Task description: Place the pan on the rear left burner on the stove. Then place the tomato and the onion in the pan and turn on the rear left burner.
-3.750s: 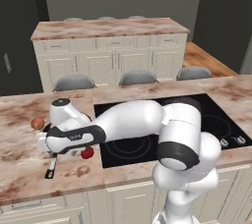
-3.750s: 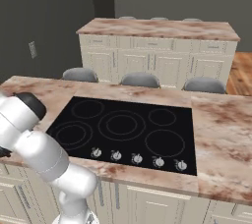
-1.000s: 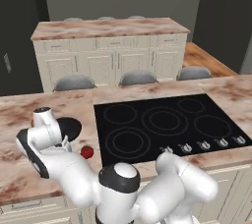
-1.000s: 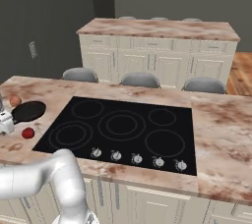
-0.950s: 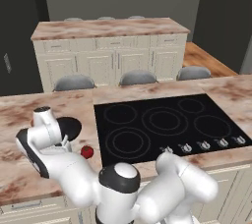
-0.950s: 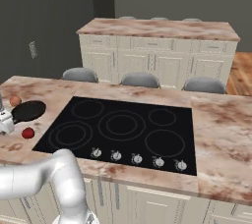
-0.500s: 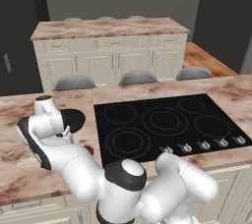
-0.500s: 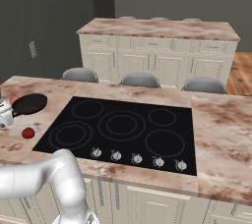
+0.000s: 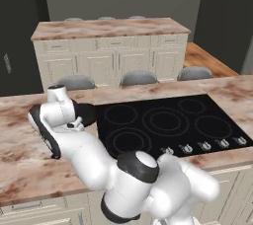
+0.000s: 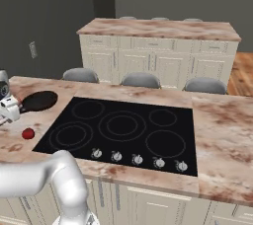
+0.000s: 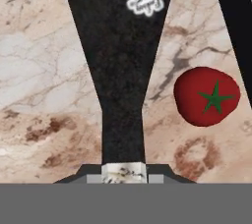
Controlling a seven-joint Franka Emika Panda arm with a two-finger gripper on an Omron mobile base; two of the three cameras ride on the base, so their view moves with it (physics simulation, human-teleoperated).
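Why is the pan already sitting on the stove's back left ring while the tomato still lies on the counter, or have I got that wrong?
One thing is off: the pan isn't on the stove yet; the right base view shows it over the counter beside it. The tomato does lie on the counter.

Glossy white rounded arm (image 9: 94,160) segments, seemingly dark bands at joints.

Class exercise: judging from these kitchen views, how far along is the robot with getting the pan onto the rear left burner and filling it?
Nothing is finished. In hand: the gripper is shut on the pan handle, the pan off the stove to its left. Left: set it on the rear left burner, add the tomato lying on the counter and the onion, then switch that burner on.
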